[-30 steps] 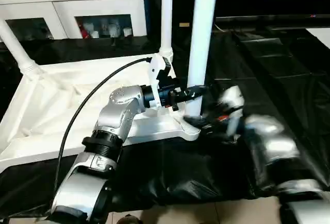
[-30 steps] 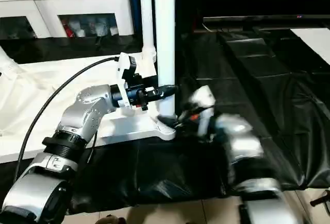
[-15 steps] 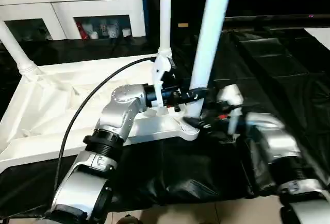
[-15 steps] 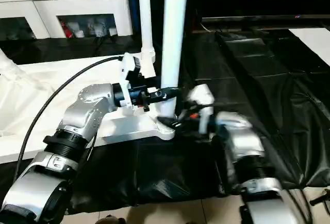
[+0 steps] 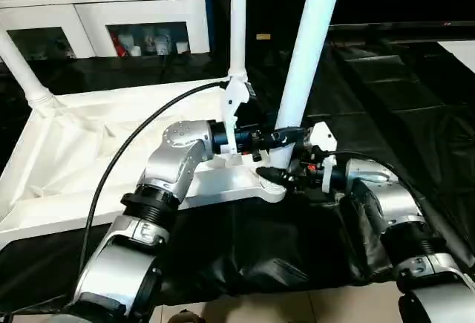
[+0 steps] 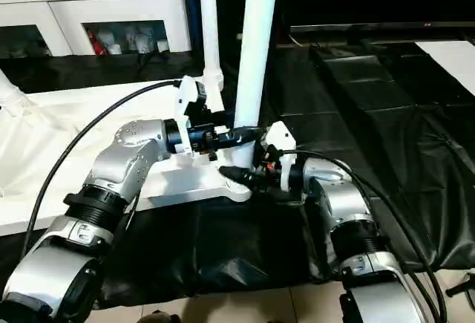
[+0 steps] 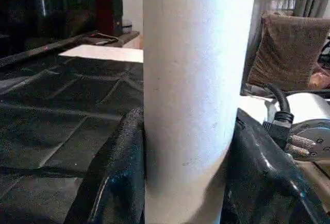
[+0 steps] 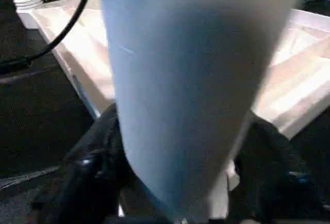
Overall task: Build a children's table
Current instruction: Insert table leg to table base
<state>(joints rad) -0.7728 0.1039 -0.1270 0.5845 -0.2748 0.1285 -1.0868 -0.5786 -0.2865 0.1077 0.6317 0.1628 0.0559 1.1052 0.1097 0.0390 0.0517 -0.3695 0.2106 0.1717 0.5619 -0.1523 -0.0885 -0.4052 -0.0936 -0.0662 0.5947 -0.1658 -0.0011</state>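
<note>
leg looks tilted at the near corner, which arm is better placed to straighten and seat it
Left. Its pincer clamps the tilted leg above the base, as the left wrist view shows. The right pincer sits low by the corner socket, fingers around the leg's base.

We noted the near tube leg (image 5: 306, 63) ran out of the head view's top edge, upper end unseen; likewise the far leg (image 5: 238, 18). A third leg (image 5: 22, 67) was cut at the upper left edge. The near leg's foot and its corner socket were masked by the right gripper (image 5: 286, 178), so seating could not be judged. The tabletop (image 5: 67, 167) was cropped at the left edge. Items behind the cabinet (image 5: 104, 11) glass were too small to identify.
</note>
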